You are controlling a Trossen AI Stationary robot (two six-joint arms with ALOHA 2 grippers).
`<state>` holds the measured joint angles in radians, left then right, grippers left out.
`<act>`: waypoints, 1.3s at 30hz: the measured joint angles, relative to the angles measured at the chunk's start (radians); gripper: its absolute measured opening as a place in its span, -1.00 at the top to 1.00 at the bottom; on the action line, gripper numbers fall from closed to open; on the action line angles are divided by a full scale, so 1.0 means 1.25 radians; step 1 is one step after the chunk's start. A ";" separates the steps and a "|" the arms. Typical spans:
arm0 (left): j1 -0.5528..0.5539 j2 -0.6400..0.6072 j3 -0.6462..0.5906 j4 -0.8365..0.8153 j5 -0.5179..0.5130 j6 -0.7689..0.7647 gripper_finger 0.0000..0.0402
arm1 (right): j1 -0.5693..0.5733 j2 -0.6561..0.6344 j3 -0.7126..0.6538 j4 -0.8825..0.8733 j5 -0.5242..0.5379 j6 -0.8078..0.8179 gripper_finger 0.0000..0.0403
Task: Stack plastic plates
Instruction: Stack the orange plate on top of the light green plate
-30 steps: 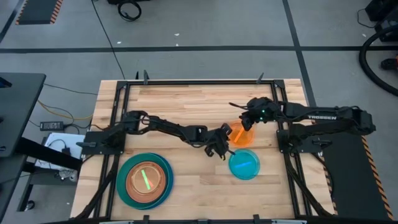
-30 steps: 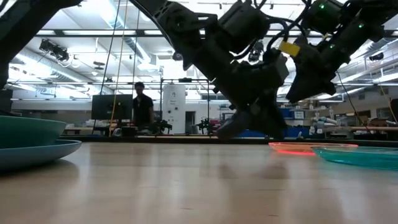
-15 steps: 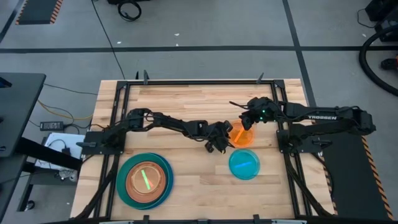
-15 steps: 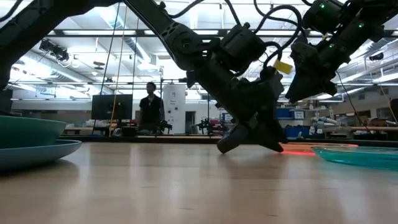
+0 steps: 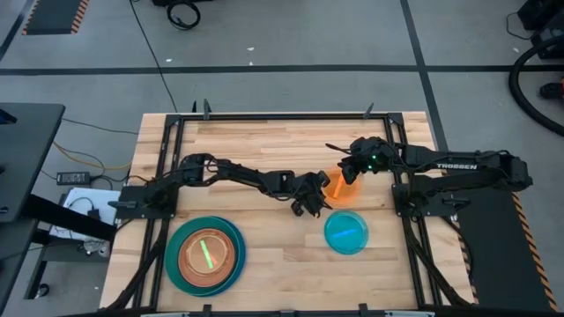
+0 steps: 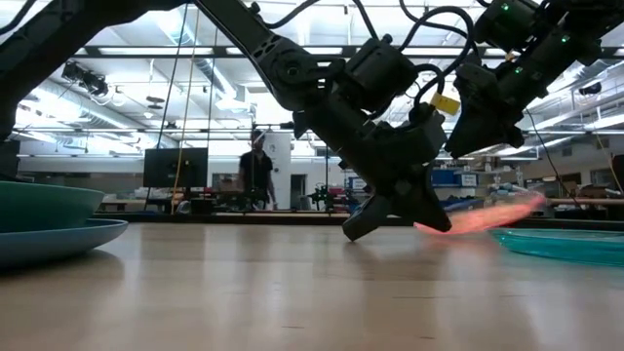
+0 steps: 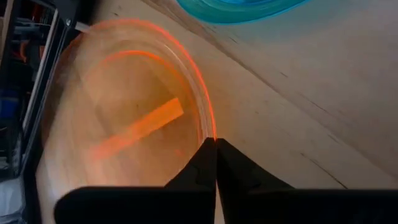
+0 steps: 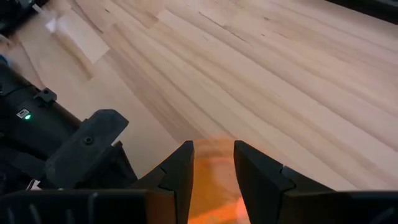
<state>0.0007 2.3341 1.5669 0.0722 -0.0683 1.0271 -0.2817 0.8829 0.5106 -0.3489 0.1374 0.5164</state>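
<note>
The small orange plate point(image 5: 342, 190) is right of the table's centre, tipped in the low view point(image 6: 480, 215). My left gripper point(image 5: 318, 195) is shut on its rim. My right gripper point(image 5: 349, 173) hovers open just above the same plate, its fingers point(image 8: 183, 167) apart with orange showing between them. The cyan plate point(image 5: 345, 232) lies flat nearer the front edge. At front left stands a stack point(image 5: 204, 256): a large teal plate, a salmon plate in it, and a thin green strip on top. My left gripper pinches the orange plate's rim point(image 7: 210, 132) between its two fingertips, on the plate's left side. The fingers slant down from the table's left. The held edge point(image 6: 430, 226) is low by the table and the opposite side point(image 6: 531, 202) is tipped up.
The cyan plate point(image 6: 565, 243) lies close beside the orange one on its near side. The black frame rails point(image 5: 398, 189) run along the table's sides and far edge. Bare wood lies between the stack and the two small plates.
My left gripper has dropped to the table, gone a little toward the far edge to the orange plate, and shut on its rim. The plate, flat before, is now tipped: its side away from the gripper has risen off the table.
</note>
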 joint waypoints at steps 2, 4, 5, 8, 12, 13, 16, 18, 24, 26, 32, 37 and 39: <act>-0.010 -0.006 -0.002 -0.003 -0.014 -0.005 0.96 | 0.000 0.000 0.000 0.000 -0.001 -0.003 0.38; -0.022 -0.013 -0.003 -0.008 -0.032 -0.012 0.96 | 0.000 0.000 0.000 0.005 -0.004 -0.015 0.38; -0.028 -0.017 -0.004 -0.018 -0.046 -0.015 0.96 | 0.000 -0.002 0.000 0.012 -0.005 -0.023 0.38; -0.044 -0.033 -0.005 -0.025 -0.091 -0.032 0.97 | 0.000 -0.015 0.000 0.056 -0.005 -0.057 0.38; -0.062 -0.070 -0.003 -0.075 -0.151 -0.101 0.97 | -0.003 -0.049 0.000 0.166 -0.005 -0.120 0.38; -0.067 -0.078 -0.003 -0.096 -0.163 -0.127 0.97 | -0.003 -0.057 0.000 0.195 -0.006 -0.136 0.38; -0.085 -0.108 -0.003 -0.164 -0.187 -0.224 0.97 | -0.005 -0.077 0.000 0.246 -0.004 -0.185 0.38; -0.101 -0.133 -0.003 -0.214 -0.193 -0.294 0.97 | -0.005 -0.081 0.000 0.269 -0.003 -0.207 0.38; -0.157 -0.189 -0.003 -0.363 -0.197 -0.505 0.97 | 0.005 -0.052 0.000 0.298 -0.040 -0.240 0.38; -0.178 -0.212 -0.003 -0.414 -0.199 -0.573 0.97 | 0.017 -0.038 0.000 0.303 -0.060 -0.247 0.38; -0.241 -0.287 -0.003 -0.595 -0.200 -0.794 0.97 | 0.080 0.026 -0.031 0.439 -0.066 -0.273 0.38; -0.291 -0.348 -0.002 -0.699 -0.201 -1.032 0.97 | 0.112 0.102 -0.074 0.612 -0.066 -0.313 0.38; -0.313 -0.372 -0.002 -0.735 -0.200 -1.127 0.96 | 0.121 0.136 -0.075 0.638 -0.067 -0.348 0.38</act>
<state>-0.3902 1.8691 1.5642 -0.8467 -0.3189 -0.3817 -0.1304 1.0529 0.4171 0.4492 0.0540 0.0811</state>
